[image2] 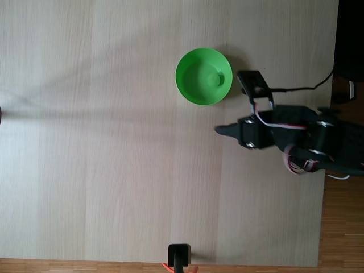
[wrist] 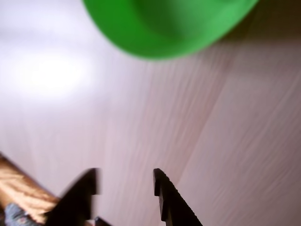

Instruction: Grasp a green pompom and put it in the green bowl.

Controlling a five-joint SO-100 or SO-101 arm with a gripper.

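Small fuzzy bright green pompom point(image2: 216, 78): sits inside the round bright green smooth plastic bowl point(image2: 187, 91), toward its right side in the fixed view, same colour as the bowl and only faintly told apart. By this the task looks done.

Bowl stands on the pale wood-grain tabletop point(image2: 114, 142), far half of the fixed view, right of centre. In the wrist view its rim and wall point(wrist: 164, 33) fill the top edge, blurred; the pompom cannot be made out there.

My tool point(wrist: 126, 181): released, the two dark fingers apart with bare tabletop between them, nothing held. In the fixed view it point(image2: 219, 130) lies just right of and nearer than the bowl, clear of its rim. I judge I am backing toward rest, low over the wood.

Small black stand point(image2: 180, 256) at the near edge, well apart.
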